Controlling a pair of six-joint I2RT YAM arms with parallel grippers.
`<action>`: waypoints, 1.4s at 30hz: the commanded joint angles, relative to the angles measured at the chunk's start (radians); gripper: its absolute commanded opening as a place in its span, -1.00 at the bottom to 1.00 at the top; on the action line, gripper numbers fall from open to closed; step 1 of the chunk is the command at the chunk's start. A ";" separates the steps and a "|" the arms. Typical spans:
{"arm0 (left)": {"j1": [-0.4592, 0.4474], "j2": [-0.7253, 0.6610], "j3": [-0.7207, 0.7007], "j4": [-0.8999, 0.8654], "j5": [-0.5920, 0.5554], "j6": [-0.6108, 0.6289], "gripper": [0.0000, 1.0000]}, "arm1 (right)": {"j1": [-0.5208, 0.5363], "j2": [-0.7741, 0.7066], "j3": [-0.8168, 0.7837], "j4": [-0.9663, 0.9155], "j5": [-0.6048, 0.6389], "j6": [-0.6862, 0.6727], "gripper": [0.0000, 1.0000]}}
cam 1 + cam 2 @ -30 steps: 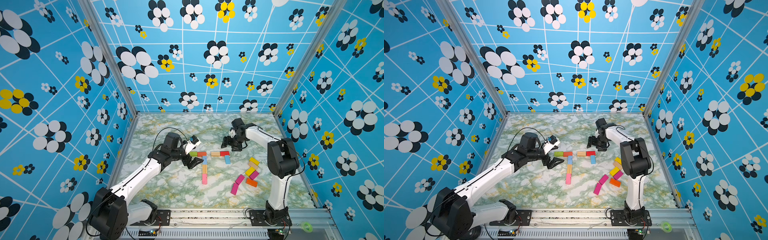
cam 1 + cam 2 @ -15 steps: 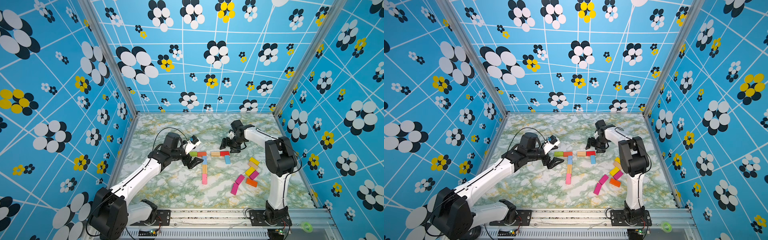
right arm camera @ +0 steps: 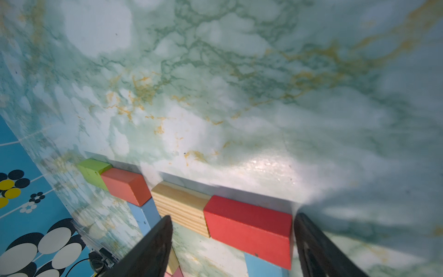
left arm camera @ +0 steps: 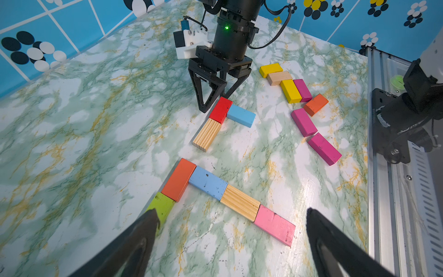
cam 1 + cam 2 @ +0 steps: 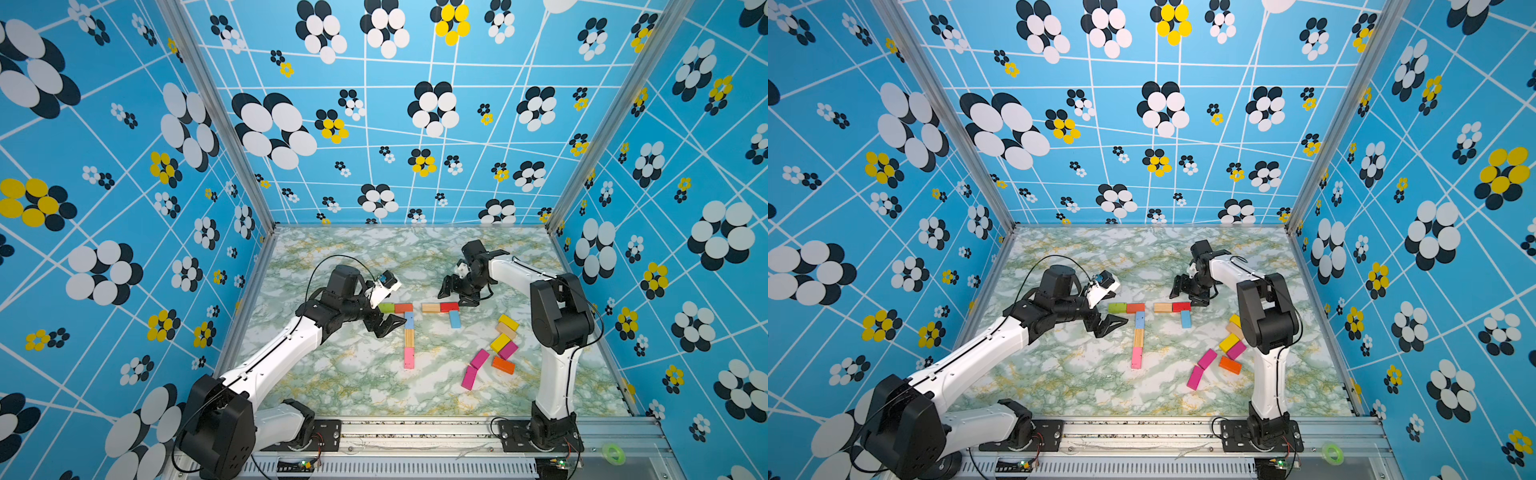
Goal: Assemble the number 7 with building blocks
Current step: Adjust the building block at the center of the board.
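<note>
Done at mid-table: one five-block 7 — bar lying left to right, stem's long axis far to near, foot at the near end. Just right, a second 7 only begun — bar plus one stem block, likely two more owed from the loose blocks further right. Left claw wide, empty, beside the stem; right claw parted, empty, just far of the second bar.

Both top views are looking steeply down from the front over the whole marbled tabletop; both wrist views, far nearer, are sharing the red block.
</note>
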 commanded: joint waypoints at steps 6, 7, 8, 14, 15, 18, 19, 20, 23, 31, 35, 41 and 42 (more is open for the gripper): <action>0.003 -0.013 0.006 -0.012 -0.010 0.011 0.98 | 0.009 -0.003 -0.032 -0.011 -0.026 0.013 0.64; 0.003 -0.012 0.006 -0.011 -0.009 0.011 0.98 | 0.010 -0.005 -0.033 -0.012 -0.026 0.015 0.64; 0.003 -0.011 0.007 -0.014 -0.009 0.012 0.98 | 0.010 -0.006 -0.036 -0.012 -0.026 0.015 0.64; 0.001 -0.011 0.007 -0.015 -0.013 0.014 0.98 | 0.011 -0.013 -0.047 -0.008 -0.025 0.018 0.64; 0.001 -0.012 0.007 -0.016 -0.015 0.015 0.98 | 0.014 -0.015 -0.048 -0.008 -0.027 0.018 0.64; 0.003 -0.011 0.007 -0.016 -0.014 0.014 0.98 | 0.015 -0.017 -0.050 -0.008 -0.029 0.019 0.64; 0.002 -0.011 0.007 -0.017 -0.014 0.014 0.98 | 0.017 -0.019 -0.052 -0.008 -0.029 0.019 0.64; 0.002 -0.012 0.008 -0.018 -0.015 0.014 0.98 | 0.018 -0.018 -0.052 -0.009 -0.029 0.019 0.64; 0.001 -0.013 0.007 -0.020 -0.017 0.015 0.98 | 0.020 -0.020 -0.053 -0.009 -0.031 0.020 0.64; 0.000 -0.014 0.008 -0.024 -0.022 0.017 0.98 | 0.023 -0.028 -0.069 -0.006 -0.031 0.023 0.64; -0.001 -0.015 0.009 -0.026 -0.025 0.020 0.98 | 0.023 -0.030 -0.076 -0.001 -0.032 0.027 0.64; -0.005 -0.014 0.009 -0.030 -0.028 0.023 0.98 | 0.024 -0.035 -0.082 0.000 -0.026 0.026 0.64; -0.005 -0.014 0.009 -0.030 -0.029 0.024 0.98 | 0.024 -0.036 -0.081 -0.001 -0.020 0.024 0.64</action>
